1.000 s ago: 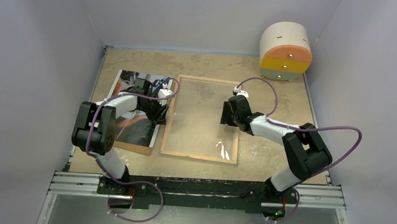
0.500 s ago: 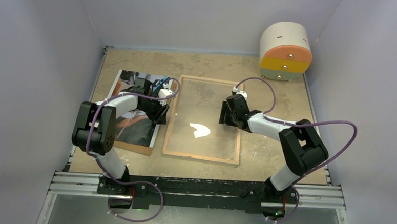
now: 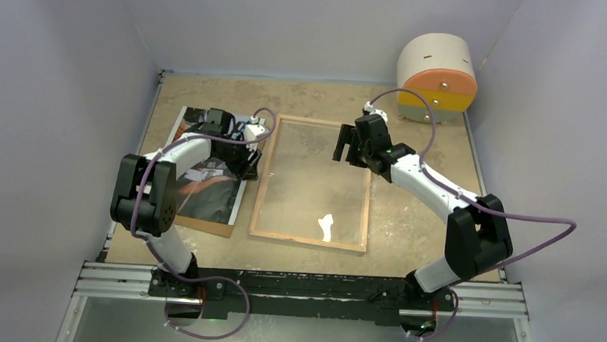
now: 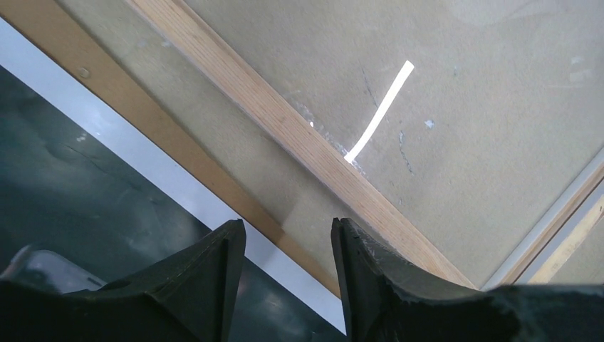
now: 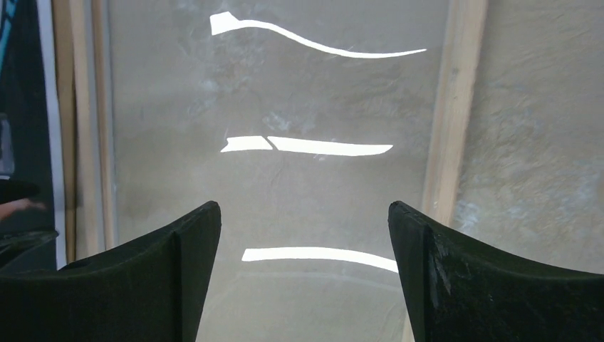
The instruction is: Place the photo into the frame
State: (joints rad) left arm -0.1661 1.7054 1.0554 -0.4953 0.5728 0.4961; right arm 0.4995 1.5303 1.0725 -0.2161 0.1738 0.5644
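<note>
Beige table [image 3: 304, 100], frame [image 3: 311, 183] beside photo [image 3: 214, 196]

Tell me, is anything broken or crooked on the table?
Nothing looks broken. The white streak on the frame's glass is only glare. The photo lies slightly askew on a brown board, outside the frame.

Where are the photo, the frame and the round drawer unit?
photo [image 3: 213, 196]: top external view, dark lower part of the print.
frame [image 3: 306, 240]: top external view, near wooden rail.
round drawer unit [image 3: 438, 78]: top external view, orange drawer front.
</note>
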